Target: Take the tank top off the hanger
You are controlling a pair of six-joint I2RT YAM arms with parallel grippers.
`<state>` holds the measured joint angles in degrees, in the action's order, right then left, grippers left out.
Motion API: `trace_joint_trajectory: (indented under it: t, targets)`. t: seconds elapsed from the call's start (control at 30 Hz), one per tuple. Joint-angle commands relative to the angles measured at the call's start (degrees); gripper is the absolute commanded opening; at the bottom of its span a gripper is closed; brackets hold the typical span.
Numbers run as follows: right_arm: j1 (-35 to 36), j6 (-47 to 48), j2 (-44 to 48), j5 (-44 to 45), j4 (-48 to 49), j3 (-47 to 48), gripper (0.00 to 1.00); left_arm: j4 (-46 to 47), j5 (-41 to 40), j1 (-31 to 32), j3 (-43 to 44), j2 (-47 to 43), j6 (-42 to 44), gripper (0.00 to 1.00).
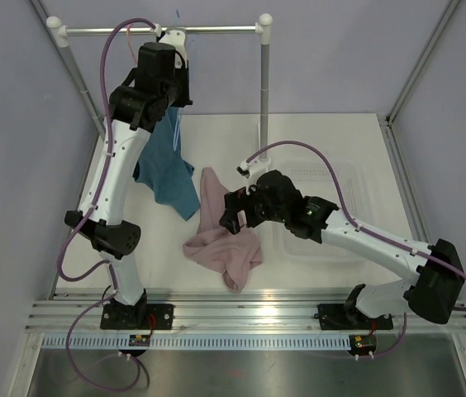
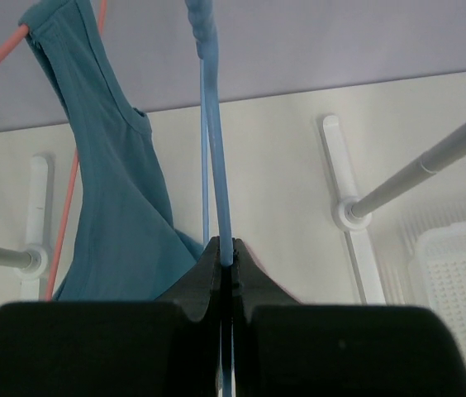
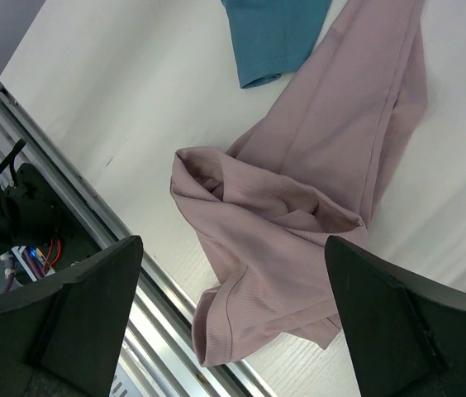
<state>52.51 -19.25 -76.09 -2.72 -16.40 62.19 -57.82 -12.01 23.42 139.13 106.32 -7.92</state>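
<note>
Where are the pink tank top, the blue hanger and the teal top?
pink tank top point(image 1: 226, 248): top view, crumpled middle.
light-blue hanger point(image 2: 215, 165): left wrist view, thin bar.
teal tank top point(image 2: 117, 223): left wrist view, hanging body.

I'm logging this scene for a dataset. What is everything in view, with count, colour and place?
tank top: one, dusty pink, crumpled on the table, front centre, off the hanger
hanger: one, light blue, bare, at the rack's left end
teal tank top: one, teal-blue, hanging beside the hanger
pink hanger: one, pink, carrying the teal tank top
rack: one, white and grey, at the back
bin: one, clear plastic, right side of the table
table: one, white
left hand: one, black, shut on the hanger
right hand: one, black, open above the tank top
</note>
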Motion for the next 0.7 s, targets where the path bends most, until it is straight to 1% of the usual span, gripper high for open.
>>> trace_joint_trajectory:
  t: [0.0,0.07,0.17,0.2,0.23,0.3,0.37,0.4,0.43,0.47,0.53,0.57,0.67]
  targets:
    - [0.31,0.79,-2.21,-2.11,3.31,-1.02,0.99,6.32,2.16,-1.27,3.6,1.34,1.6,0.0]
    - [0.31,1.49,-4.83,-2.38,2.61,-0.59,0.99,5.53,2.69,-1.27,3.25,1.78,1.51,0.0]
    - [0.49,2.46,-10.29,0.34,-1.16,2.49,0.99,5.09,2.87,-1.27,-0.43,1.17,0.72,0.02]
    - [0.66,2.72,-11.69,2.35,-1.96,3.28,1.0,5.0,2.87,-1.27,-2.53,0.3,0.54,0.03]
    - [1.18,3.24,-14.49,3.94,-2.92,4.85,0.99,4.83,2.78,-1.27,-3.59,-0.23,0.28,0.09]
    - [1.98,3.77,-17.23,6.14,-5.82,6.53,1.0,4.21,2.52,-1.27,-5.79,-1.99,-0.42,0.15]
    - [3.21,4.21,-21.01,7.2,-8.54,8.46,1.0,3.77,2.43,-1.27,-6.59,-3.13,-1.13,0.28]
    - [3.56,4.39,-22.33,8.51,-9.34,9.08,0.99,3.42,2.52,-1.27,-6.5,-3.92,-1.3,0.37]
    - [4.17,4.39,-25.04,8.96,-10.04,10.04,1.0,3.07,2.69,-1.27,-6.07,-4.28,-1.65,0.53]
    - [4.35,4.39,-26.46,9.22,-11.01,10.49,0.99,2.28,2.69,-1.27,-5.89,-4.72,-1.92,0.59]
    - [4.79,4.22,-29.79,9.84,-10.85,11.02,1.0,1.93,3.31,-1.27,-6.06,-6.29,-2.18,0.68]
    - [4.88,4.13,-30.51,9.75,-9.54,10.76,1.0,1.4,3.66,-1.27,-6.24,-6.83,-2.79,0.75]
    - [5.06,3.25,-33.32,9.75,-7.69,10.32,0.98,1.22,5.06,-1.27,-8.42,-10.25,-3.5,0.82]
